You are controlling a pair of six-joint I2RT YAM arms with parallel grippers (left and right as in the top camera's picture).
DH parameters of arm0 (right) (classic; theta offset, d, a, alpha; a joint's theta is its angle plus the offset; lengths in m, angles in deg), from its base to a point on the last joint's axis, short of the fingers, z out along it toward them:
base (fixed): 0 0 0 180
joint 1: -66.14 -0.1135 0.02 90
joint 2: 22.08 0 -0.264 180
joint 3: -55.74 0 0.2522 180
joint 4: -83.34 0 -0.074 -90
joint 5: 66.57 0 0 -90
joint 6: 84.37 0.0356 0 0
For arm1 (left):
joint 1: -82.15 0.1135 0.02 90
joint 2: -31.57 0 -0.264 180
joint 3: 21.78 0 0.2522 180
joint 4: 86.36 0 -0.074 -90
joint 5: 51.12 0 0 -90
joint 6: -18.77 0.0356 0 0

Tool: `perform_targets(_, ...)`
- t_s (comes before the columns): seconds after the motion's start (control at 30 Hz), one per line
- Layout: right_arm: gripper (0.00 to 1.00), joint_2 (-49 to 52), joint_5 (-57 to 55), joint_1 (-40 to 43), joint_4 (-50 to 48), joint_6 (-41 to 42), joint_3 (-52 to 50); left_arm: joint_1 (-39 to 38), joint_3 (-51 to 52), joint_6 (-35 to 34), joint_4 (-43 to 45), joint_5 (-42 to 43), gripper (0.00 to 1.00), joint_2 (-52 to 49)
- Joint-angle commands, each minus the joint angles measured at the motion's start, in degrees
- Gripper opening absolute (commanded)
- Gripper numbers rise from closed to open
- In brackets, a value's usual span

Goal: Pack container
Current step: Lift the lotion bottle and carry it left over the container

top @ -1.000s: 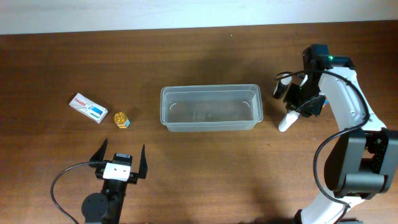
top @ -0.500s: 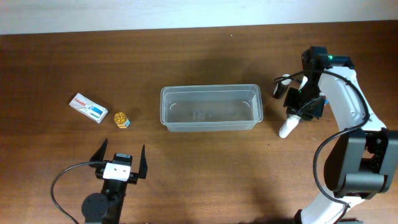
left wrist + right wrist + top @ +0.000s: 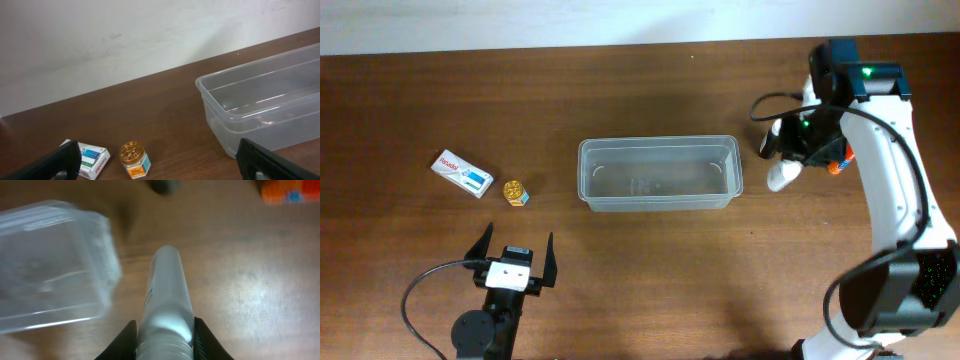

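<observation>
the clear container (image 3: 660, 173) sits empty in the middle of the table (image 3: 650, 300), long side running left to right. the right fingers (image 3: 125, 342) are clamped on a white tube (image 3: 165, 295), one on each side of it, and the tube points out toward the table just past the container's right end. from overhead the tube's white tip (image 3: 780, 177) is right beside that short wall, outside the rim, not over it. can't tell if the tip touches the table. a little orange thing (image 3: 835, 167) lies near the tube on the far side from the container, blurry in the wrist view.

the left fingers (image 3: 480, 245) are spread wide with nothing between them, near the front edge, well apart from everything. a small white box with blue and red print (image 3: 462, 172) and a tiny jar with a gold lid (image 3: 515, 192) sit off to the left of the container, close to each other but not touching. nothing lies between them and the container's left wall.
</observation>
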Motion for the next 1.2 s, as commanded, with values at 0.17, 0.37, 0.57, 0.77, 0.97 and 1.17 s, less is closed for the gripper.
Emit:
perform_targets(0.17,0.27,-5.40,-2.34,-8.59,0.87,-1.33,8.70,0.35,0.13,0.68,-0.31,-0.24,0.99,0.50)
perform_targets(0.37,0.27,-5.14,-3.69,-14.99,-1.05,-1.18,8.92,0.35,0.13,0.68,-0.31,-0.24,0.99,0.50)
perform_targets(0.57,0.28,-2.36,-9.27,-19.93,-2.75,-0.87,8.00,0.35,0.13,0.68,-0.31,-0.24,0.99,0.50)
perform_targets(0.77,0.28,2.05,-9.60,-20.06,-3.23,-0.74,7.65,0.35,0.13,0.70,-0.31,-0.24,0.99,0.50)
perform_targets(0.97,0.27,6.43,-9.57,-20.06,-4.52,-0.76,7.63,0.35,0.13,0.68,-0.31,-0.24,0.99,0.50)
perform_targets(1.17,0.27,9.38,-9.60,-20.06,-6.95,-0.79,7.50,0.35,0.13,0.68,-0.31,-0.24,0.99,0.50)
